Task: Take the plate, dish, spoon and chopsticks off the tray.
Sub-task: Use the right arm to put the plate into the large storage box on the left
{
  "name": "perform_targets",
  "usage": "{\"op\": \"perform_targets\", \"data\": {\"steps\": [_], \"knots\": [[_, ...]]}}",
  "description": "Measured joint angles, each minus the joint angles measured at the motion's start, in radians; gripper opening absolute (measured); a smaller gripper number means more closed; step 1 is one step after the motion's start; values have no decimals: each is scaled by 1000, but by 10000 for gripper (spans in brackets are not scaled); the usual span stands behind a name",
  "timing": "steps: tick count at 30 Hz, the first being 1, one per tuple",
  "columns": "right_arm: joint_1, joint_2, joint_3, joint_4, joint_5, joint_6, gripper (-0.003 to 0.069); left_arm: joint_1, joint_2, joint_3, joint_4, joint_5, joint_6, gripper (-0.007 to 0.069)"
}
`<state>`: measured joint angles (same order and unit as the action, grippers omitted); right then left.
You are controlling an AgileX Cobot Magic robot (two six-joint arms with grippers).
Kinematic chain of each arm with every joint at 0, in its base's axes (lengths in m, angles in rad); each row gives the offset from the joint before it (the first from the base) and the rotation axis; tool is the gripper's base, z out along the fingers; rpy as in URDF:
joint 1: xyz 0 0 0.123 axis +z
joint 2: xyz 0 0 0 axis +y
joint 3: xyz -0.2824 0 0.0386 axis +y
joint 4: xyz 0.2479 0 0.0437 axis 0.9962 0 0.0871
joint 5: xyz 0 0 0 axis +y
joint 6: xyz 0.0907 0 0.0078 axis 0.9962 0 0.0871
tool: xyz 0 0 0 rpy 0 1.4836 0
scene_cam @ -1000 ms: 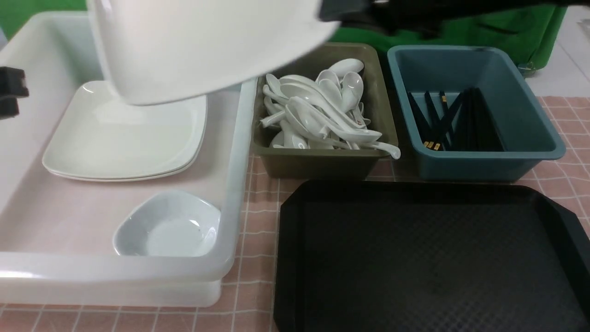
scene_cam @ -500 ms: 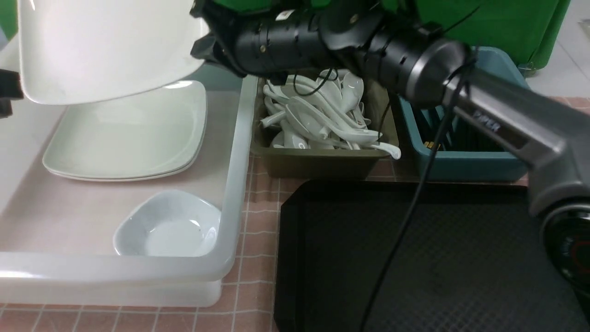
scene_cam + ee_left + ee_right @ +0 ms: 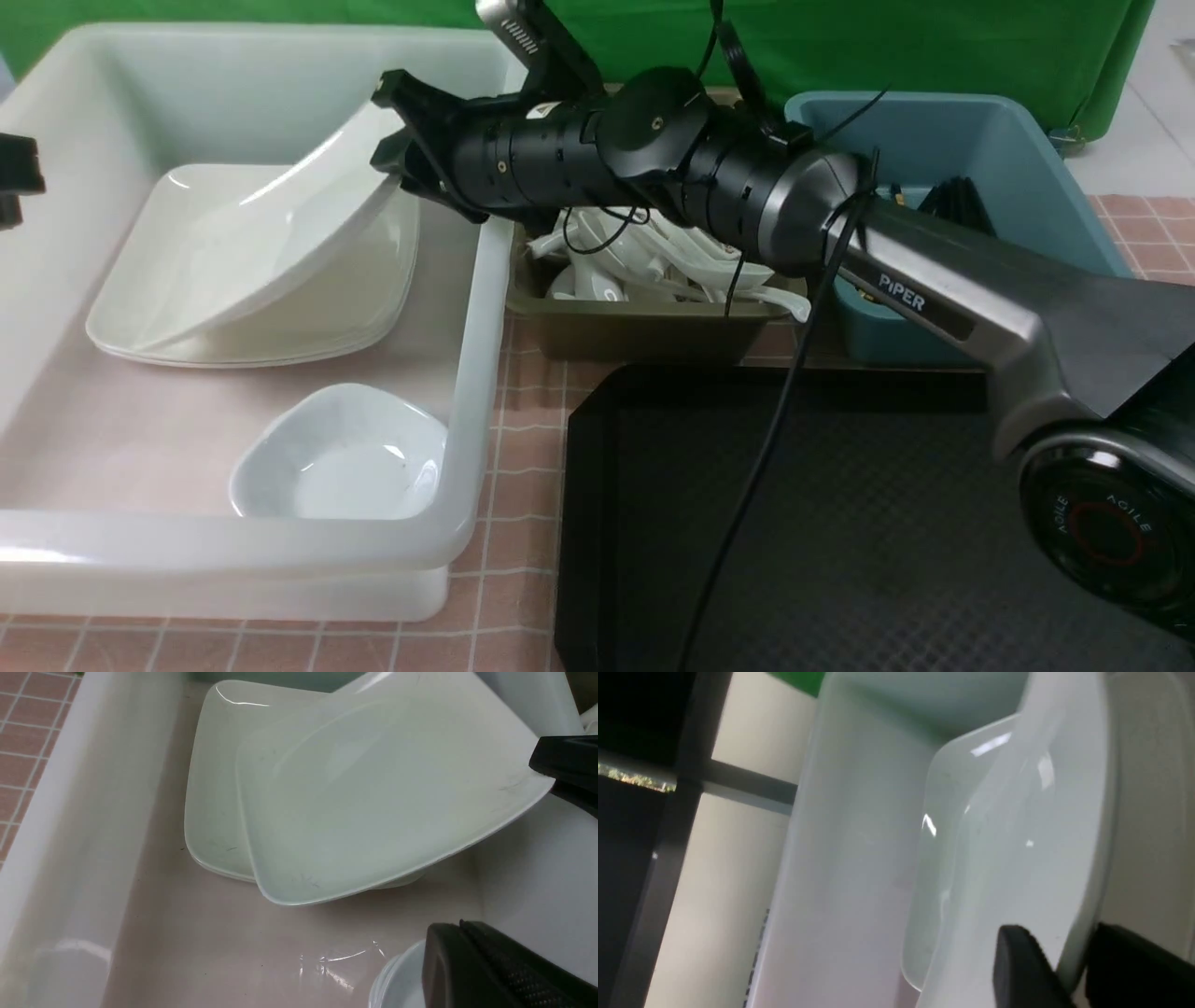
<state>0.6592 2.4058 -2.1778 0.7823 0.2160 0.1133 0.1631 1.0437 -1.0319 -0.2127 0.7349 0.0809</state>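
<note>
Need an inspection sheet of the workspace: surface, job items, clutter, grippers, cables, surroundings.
Surface: pink checked cloth; black tray, nothing seen on its visible part.
Job's things: plate tilted, lower edge on the plate stack in the white tub; dish in the tub's near corner; spoons in olive bin; chopsticks in blue bin.
Clutter: nothing seen.
Grippers: right gripper straddles the plate's raised edge, grip unclear; left gripper shut, holding nothing.
Cables: black cable hangs from the right arm across the tray.
Surroundings: green backdrop.
</note>
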Motion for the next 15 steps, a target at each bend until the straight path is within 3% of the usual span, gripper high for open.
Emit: {"op": "perform_targets", "data": {"steps": [10,15], "knots": [[5,0,-8,11,53,-1,271,0,0,0,0,0,0,1],[-17,-33,-18,-32,178,-70,265,-1,0,0,0,18,1,1]]}}
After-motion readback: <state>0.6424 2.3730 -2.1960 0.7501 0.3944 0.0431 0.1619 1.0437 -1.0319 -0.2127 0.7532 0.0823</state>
